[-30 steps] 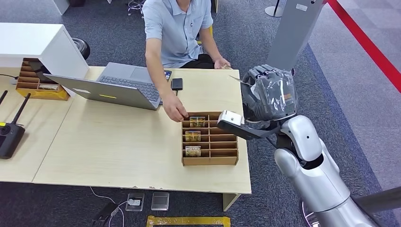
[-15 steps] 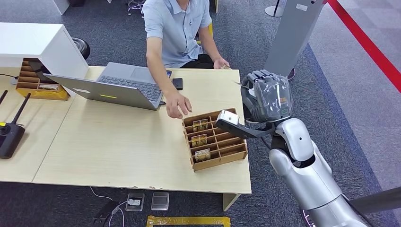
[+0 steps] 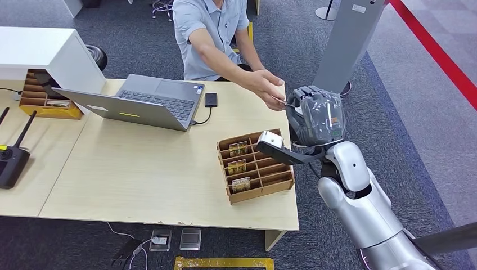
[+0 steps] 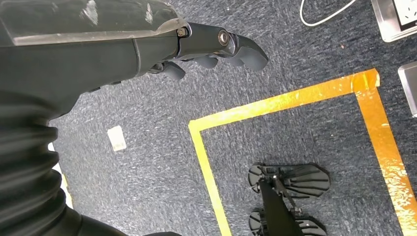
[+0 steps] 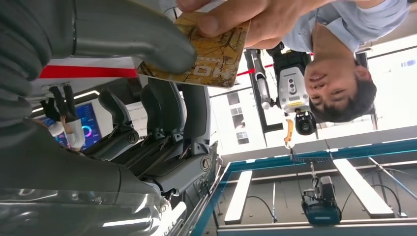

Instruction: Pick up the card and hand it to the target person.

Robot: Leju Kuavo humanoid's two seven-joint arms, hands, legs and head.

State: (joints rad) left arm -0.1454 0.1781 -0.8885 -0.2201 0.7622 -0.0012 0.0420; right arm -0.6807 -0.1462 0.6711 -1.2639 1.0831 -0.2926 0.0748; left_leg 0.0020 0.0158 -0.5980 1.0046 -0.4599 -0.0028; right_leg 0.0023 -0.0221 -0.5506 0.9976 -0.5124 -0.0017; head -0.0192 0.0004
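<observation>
Grey-blue carpet ran around a pale wooden table (image 3: pixel 140 169), with a red barrier belt strung above the floor at the far right. At the table's right end the right hand (image 3: pixel 316 115) was raised, its thumb pressing a gold-brown card (image 5: pixel 211 51) against the fingers (image 5: pixel 167 113), so the card was pinched in its hold. A person's hand (image 3: pixel 269 87) reached across from the far side and had its fingertips on the card's other edge, so both held it at once. The person (image 3: pixel 211 34), in a light blue shirt, sat at the far edge. Just near and left of the right hand, a brown compartment tray (image 3: pixel 256 166) lay skewed on the table with several cards in its left slots. Further left stood an open laptop (image 3: pixel 140 104), a dark phone (image 3: pixel 210 100) beside it. The left hand (image 4: pixel 206 49) hung over the carpet by yellow floor tape (image 4: pixel 295 98), fingers curled in, holding nothing.
</observation>
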